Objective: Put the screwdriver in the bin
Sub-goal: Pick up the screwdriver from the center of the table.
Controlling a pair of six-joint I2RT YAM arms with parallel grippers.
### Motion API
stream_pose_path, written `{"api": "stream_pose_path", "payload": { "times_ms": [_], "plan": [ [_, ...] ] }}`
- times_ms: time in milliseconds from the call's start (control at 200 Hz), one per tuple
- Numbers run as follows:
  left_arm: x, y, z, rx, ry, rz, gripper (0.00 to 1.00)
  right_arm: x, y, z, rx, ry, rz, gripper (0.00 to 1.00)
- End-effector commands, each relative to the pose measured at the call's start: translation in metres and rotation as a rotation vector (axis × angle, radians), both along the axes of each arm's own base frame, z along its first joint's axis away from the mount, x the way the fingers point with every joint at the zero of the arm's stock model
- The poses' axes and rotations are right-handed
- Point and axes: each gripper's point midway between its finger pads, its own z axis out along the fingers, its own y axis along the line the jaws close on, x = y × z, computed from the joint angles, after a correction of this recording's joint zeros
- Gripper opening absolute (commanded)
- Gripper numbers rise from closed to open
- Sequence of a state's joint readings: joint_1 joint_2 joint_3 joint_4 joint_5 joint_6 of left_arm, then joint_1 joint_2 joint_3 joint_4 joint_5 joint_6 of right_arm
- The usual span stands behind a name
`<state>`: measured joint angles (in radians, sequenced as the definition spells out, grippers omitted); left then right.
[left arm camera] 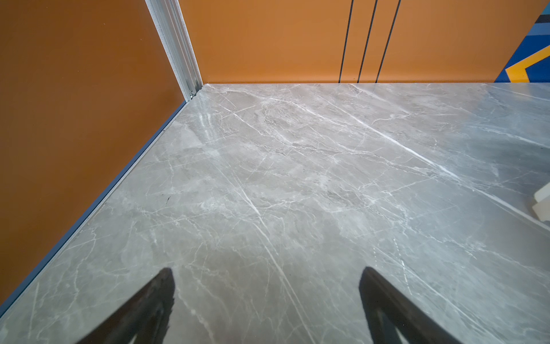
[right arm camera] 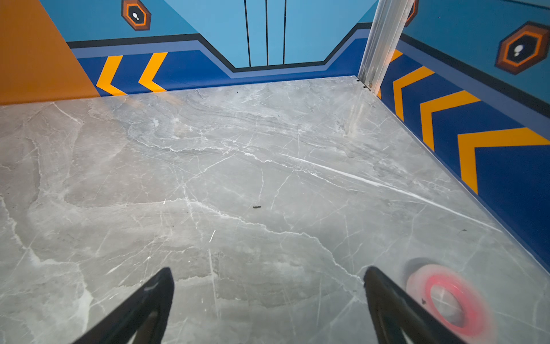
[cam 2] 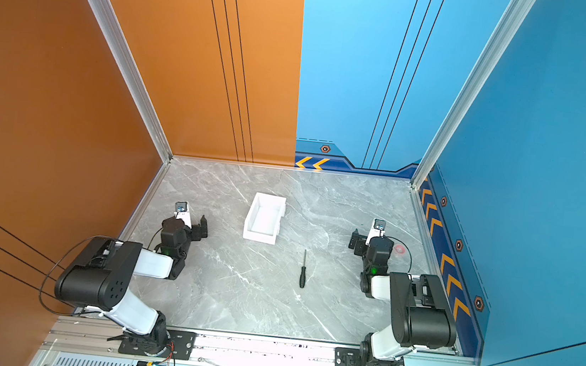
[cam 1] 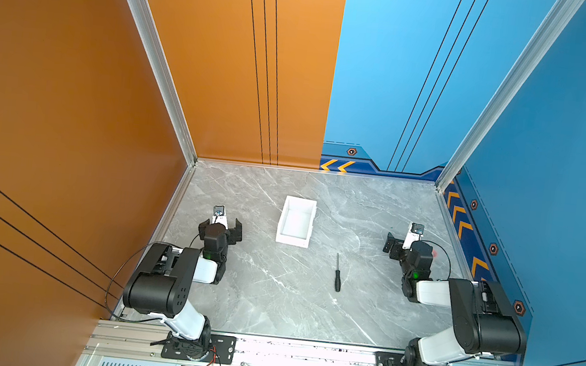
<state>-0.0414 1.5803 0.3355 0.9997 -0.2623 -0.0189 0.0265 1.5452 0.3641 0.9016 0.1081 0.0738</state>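
Observation:
The slim black screwdriver [cam 1: 338, 274] [cam 2: 303, 270] lies flat on the grey marble table, handle toward the front, between the two arms. The white open-top bin [cam 1: 292, 242] [cam 2: 260, 239] stands just behind it and to its left, with nothing inside. My left gripper [cam 1: 221, 223] [cam 2: 186, 221] hovers open to the left of the bin, nothing between its fingers [left arm camera: 160, 295]; a corner of the bin [left arm camera: 543, 202] shows in the left wrist view. My right gripper [cam 1: 406, 242] [cam 2: 370, 240] is open and empty, to the right of the screwdriver and further back. Neither wrist view shows the screwdriver.
A small red-and-white ring [right arm camera: 431, 290] [cam 2: 399, 249] lies on the table beside the right gripper, toward the right wall. Orange walls close in the left side, blue walls the right; the back wall is half orange, half blue. The arm bases sit on the metal rail [cam 1: 303, 355] at the front.

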Motion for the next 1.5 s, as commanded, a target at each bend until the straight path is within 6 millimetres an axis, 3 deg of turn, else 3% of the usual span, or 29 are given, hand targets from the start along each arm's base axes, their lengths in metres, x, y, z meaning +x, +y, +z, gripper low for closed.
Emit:
{"api": "stream_pose_path", "payload": {
  "times_ms": [0,105,250,721,811,951,1091,1306,1497],
  "plan": [
    [0.004,0.001,0.009,0.009,-0.021,0.011,0.98,0.003,-0.001,0.004,-0.023,-0.011,-0.007,1.00],
    [0.005,-0.003,0.008,0.014,-0.018,-0.013,0.98,0.003,-0.001,0.005,-0.023,-0.012,-0.007,1.00],
    [0.007,-0.028,0.006,0.029,-0.004,-0.156,0.98,0.003,-0.001,0.004,-0.022,-0.011,-0.006,1.00],
    [0.010,-0.017,0.005,-0.005,0.011,-0.117,0.98,0.003,-0.001,0.004,-0.022,-0.009,-0.006,1.00],
    [0.011,-0.021,0.013,-0.006,0.010,-0.142,0.98,0.003,-0.005,0.005,-0.026,-0.004,-0.032,1.00],
    [0.017,-0.030,0.032,0.003,0.080,-0.177,0.98,0.003,-0.022,0.020,-0.032,0.044,-0.138,1.00],
    [0.022,-0.047,0.040,0.000,0.230,-0.282,0.98,0.008,-0.022,0.055,-0.049,0.082,-0.172,1.00],
    [0.009,-0.070,0.062,0.024,0.490,-0.376,0.98,-0.009,0.006,0.103,0.112,0.245,-0.215,1.00],
    [-0.010,-0.090,0.091,-0.033,0.683,-0.433,0.98,-0.046,0.063,0.107,0.071,0.381,-0.113,0.99]
  ]
}}
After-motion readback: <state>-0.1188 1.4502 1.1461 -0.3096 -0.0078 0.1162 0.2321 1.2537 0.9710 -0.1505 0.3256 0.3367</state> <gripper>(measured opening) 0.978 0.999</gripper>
